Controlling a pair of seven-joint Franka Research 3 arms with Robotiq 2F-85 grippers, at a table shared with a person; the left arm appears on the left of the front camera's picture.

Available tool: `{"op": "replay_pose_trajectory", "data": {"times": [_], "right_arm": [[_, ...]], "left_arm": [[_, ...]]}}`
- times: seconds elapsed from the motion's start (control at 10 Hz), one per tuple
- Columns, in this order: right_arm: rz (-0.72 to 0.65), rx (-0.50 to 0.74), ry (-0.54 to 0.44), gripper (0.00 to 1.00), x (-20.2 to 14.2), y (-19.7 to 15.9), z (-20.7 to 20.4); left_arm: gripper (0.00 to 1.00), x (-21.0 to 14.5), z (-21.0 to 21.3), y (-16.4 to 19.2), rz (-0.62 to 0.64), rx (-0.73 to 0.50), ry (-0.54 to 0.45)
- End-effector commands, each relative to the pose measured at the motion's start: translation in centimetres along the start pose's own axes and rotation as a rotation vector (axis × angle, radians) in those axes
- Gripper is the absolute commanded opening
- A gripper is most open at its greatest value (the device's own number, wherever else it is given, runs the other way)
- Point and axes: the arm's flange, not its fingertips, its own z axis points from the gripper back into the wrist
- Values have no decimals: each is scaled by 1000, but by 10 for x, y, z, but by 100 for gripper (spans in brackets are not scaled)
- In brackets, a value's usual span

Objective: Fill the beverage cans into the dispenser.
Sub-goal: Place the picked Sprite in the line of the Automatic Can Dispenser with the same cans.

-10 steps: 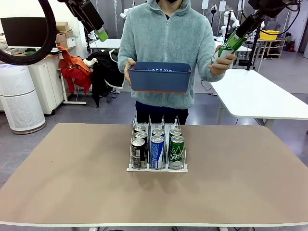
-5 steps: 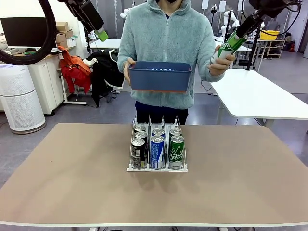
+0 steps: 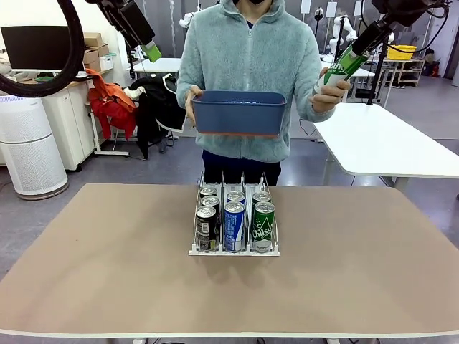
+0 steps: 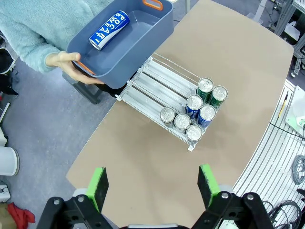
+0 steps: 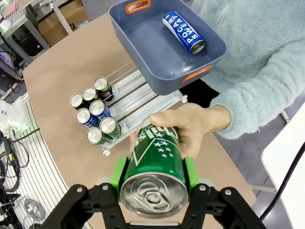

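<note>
My right gripper [image 3: 347, 62] is high at the right, shut on a green beverage can [image 3: 340, 70] that the person's hand [image 3: 328, 95] also holds from below. In the right wrist view the green pads [image 5: 118, 171] clamp the can [image 5: 155, 157] on both sides. The dispenser [image 3: 233, 251] stands mid-table with several cans [image 3: 234, 223] at its front end, and its rear lanes [image 4: 157, 86] are bare. My left gripper [image 3: 151, 51] hangs open high at the left, with nothing between its fingers [image 4: 97, 183].
The person stands at the far side and holds a dark blue bin [image 3: 239, 113] above the dispenser's far end. One blue can [image 4: 109, 29] lies in it. A white table [image 3: 387, 147] stands at the back right.
My right gripper's jaws have closed on the green can in the person's hand. The can and hand have stayed at the same height. The left arm has stayed put.
</note>
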Motion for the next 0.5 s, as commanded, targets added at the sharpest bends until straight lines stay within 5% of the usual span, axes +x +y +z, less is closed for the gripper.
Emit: {"op": "replay_pose_trajectory", "data": {"times": [0.0,0.4], "right_arm": [[6,-1,5,0,1,1,-1],[6,-1,5,0,1,1,-1]], "left_arm": [[100,-2,1,1,1,0,0],[100,-2,1,1,1,0,0]]}}
